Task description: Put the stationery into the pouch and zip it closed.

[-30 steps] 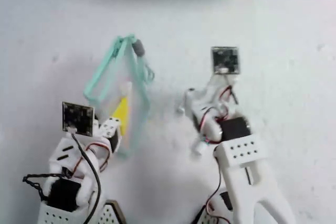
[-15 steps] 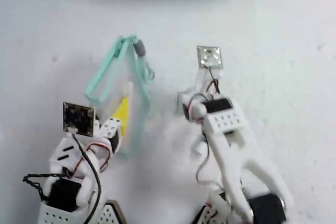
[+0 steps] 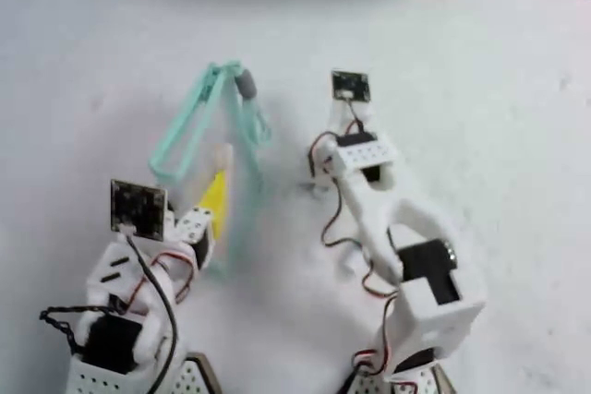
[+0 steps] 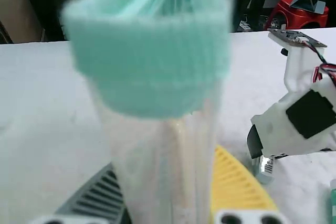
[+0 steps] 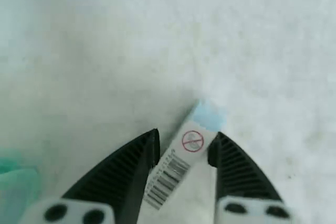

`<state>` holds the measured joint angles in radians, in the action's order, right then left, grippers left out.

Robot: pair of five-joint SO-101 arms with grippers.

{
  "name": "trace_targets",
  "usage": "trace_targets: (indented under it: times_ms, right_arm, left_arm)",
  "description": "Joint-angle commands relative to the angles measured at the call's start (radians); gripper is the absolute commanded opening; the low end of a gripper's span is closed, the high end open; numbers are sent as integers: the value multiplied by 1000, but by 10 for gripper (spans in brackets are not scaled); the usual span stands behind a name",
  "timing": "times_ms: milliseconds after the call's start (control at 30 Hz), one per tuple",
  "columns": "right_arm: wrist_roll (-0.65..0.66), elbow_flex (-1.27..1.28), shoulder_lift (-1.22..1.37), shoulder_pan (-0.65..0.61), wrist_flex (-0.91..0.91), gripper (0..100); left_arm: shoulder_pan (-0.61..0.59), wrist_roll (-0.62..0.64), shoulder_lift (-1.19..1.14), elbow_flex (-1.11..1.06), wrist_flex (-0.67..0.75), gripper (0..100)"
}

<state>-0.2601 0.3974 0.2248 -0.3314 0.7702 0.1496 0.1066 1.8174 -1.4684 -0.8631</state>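
A clear pouch (image 3: 217, 136) with mint-green trim stands on edge left of centre, its grey zip pull at the far end. My left gripper (image 3: 211, 205) is shut on the pouch's near end. In the left wrist view the clear wall and green band of the pouch (image 4: 152, 66) rise between the grey and yellow fingers of the left gripper (image 4: 163, 208). My right gripper (image 3: 317, 180) points down at the table just right of the pouch. In its wrist view the right gripper (image 5: 186, 136) is open around a white stationery piece (image 5: 178, 169) with a barcode label and a pale blue end.
The white table (image 3: 480, 71) stretches wide to the right and far side, ending at a dark back edge. From the left wrist view the right gripper (image 4: 262, 156) hangs close beside the pouch. A red stool (image 4: 296, 11) stands beyond the table.
The right arm has stretched forward and swung left, bringing its gripper nearer the pouch. The left arm and the pouch have stayed put.
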Motion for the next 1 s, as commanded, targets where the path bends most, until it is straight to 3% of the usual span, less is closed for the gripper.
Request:
trace_targets:
  times_ms: [0, 133, 333, 767, 833, 967]
  right_arm:
    - [-3, -77, 7, 21, 21, 55]
    - [-6, -77, 7, 53, 22, 69]
    - [-11, -74, 7, 59, 25, 184]
    - [-5, -75, 7, 54, -8, 190]
    - [-3, -75, 7, 56, -5, 168]
    - [-2, -74, 7, 56, -4, 9]
  left_arm:
    - [15, -15, 13, 5, 28, 151]
    - [15, -15, 13, 5, 28, 151]
    - [56, -14, 13, 5, 21, 151]
    - [101, -17, 13, 5, 0, 151]
    - [101, -17, 13, 5, 0, 151]
    - [101, -17, 13, 5, 0, 151]
